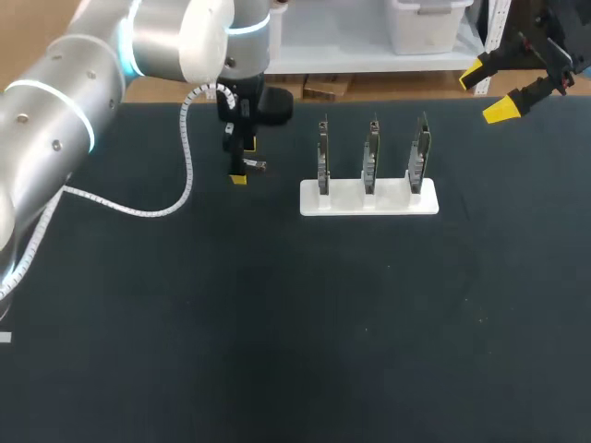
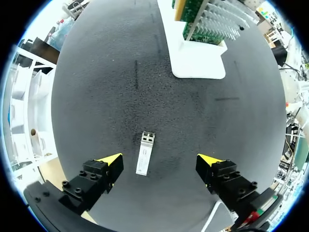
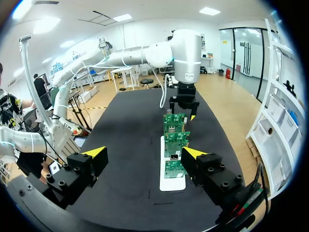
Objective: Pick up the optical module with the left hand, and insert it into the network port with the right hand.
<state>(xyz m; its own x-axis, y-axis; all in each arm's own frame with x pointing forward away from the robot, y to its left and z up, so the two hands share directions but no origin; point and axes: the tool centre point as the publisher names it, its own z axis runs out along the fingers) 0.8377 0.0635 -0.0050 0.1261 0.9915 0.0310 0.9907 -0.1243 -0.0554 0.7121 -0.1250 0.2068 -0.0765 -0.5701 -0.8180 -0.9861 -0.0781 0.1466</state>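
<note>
Module [image 2: 144,153]: laid flat on the table [image 1: 277,323], left of the rack [image 1: 369,198], between the left gripper's fingers but touched by neither.
Left gripper [image 2: 160,163]: held low over the module; jaws spread wide, nothing gripped.
Right gripper [image 3: 145,153]: held above the table, off the rack's right end; jaws spread wide, empty.
Rack: white base, three green boards [image 1: 370,157] stood upright in a row.

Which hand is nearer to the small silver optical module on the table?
Left. The left hand is open just above the silver optical module; the right hand is far off, past the white board stand.
</note>
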